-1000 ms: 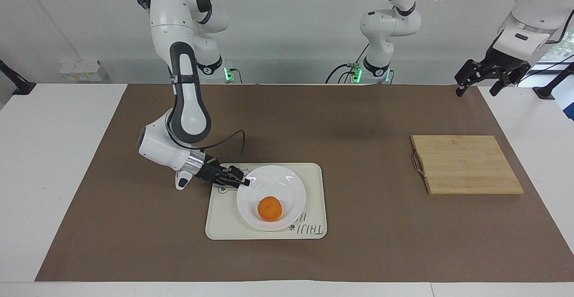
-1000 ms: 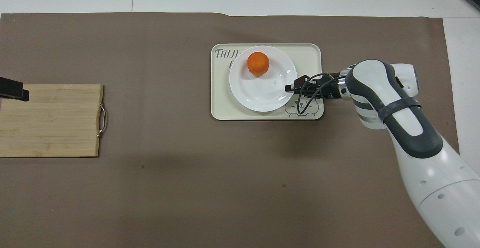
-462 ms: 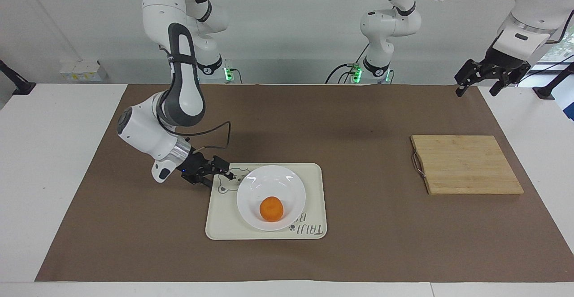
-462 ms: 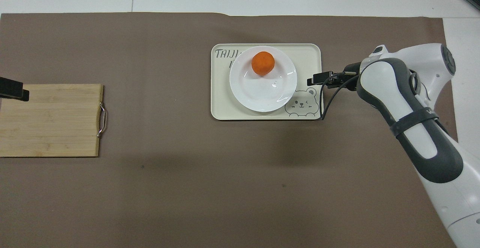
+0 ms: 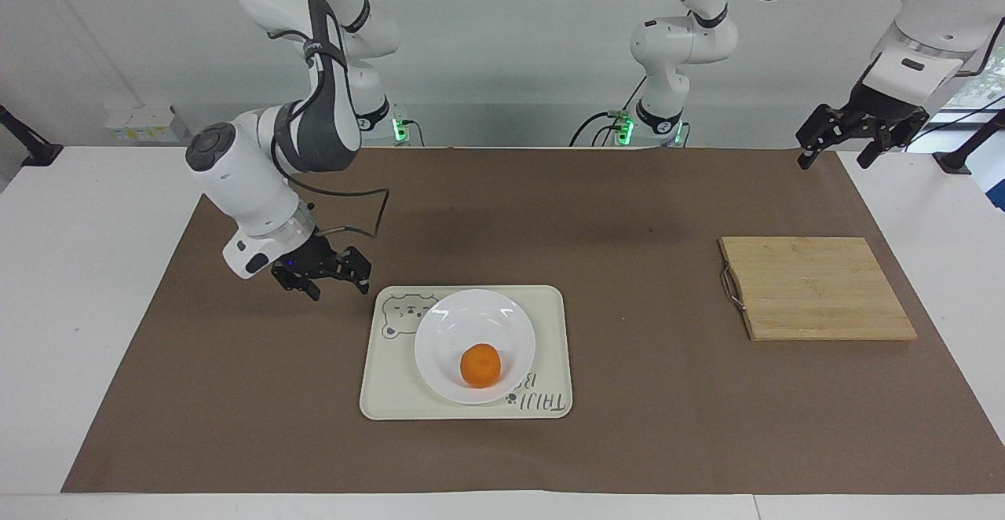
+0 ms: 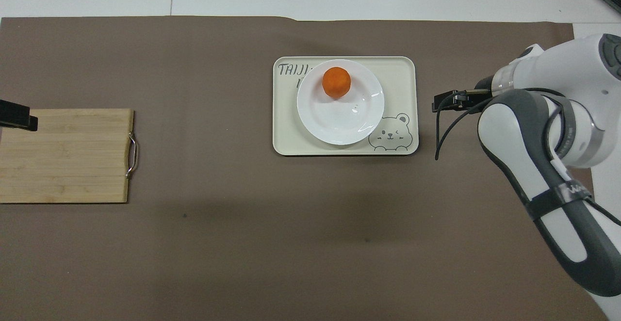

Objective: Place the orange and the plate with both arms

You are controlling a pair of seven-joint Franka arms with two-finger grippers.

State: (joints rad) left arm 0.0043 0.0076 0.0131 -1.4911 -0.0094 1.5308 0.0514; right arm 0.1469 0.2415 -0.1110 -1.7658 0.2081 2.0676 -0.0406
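The white plate [image 5: 444,322] [image 6: 339,122] lies on the cream bear-print tray [image 5: 550,309] [image 6: 286,139]. The orange [image 5: 480,365] [image 6: 335,82] rests in the plate, on the part farthest from the robots. My right gripper [image 5: 335,287] [image 6: 439,103] hangs open and empty a little above the brown mat, just off the tray's edge toward the right arm's end, touching nothing. My left gripper [image 5: 834,159] [image 6: 19,118] waits raised and open over the cutting board at the left arm's end, holding nothing.
A bamboo cutting board [image 5: 816,288] [image 6: 63,156] with a metal handle lies toward the left arm's end of the table. A brown mat [image 5: 628,214] covers most of the white table.
My right gripper has let go of the plate's rim, opened, and drawn back and up off the tray toward the right arm's end. The orange shifted slightly in the plate. The left arm stayed still.
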